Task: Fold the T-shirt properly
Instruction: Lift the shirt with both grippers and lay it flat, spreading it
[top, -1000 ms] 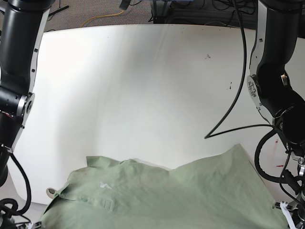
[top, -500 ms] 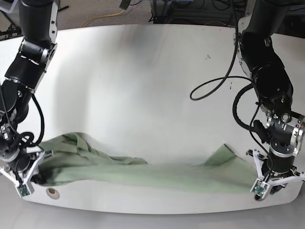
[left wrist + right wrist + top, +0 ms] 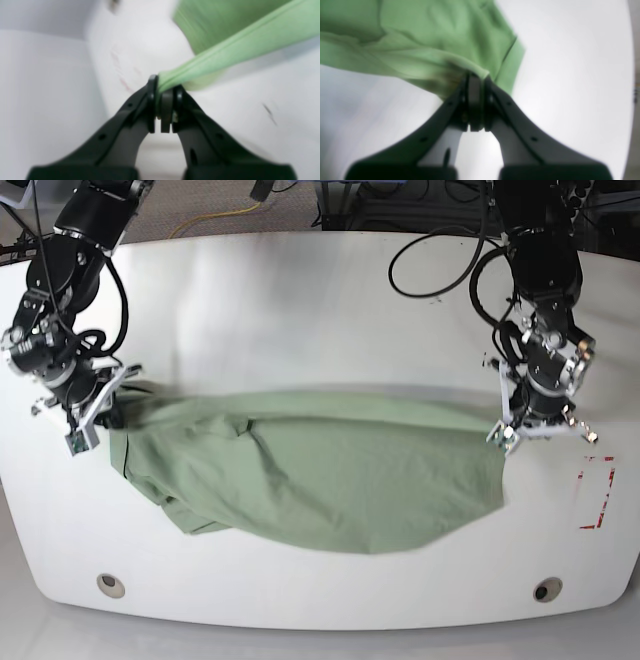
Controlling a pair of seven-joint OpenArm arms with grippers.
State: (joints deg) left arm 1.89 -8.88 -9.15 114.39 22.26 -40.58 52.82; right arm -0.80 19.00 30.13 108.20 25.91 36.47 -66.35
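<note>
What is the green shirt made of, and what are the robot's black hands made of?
The T-shirt looks like soft woven or knitted cloth, probably cotton: it wrinkles, sags and folds between the two grips, with a matte surface. The left hand and right hand look like hard black plastic, smooth and slightly shiny, with small holes; metal can't be ruled out.

left tool [image 3: 161,100] clamped, right tool [image 3: 475,100] clamped
</note>
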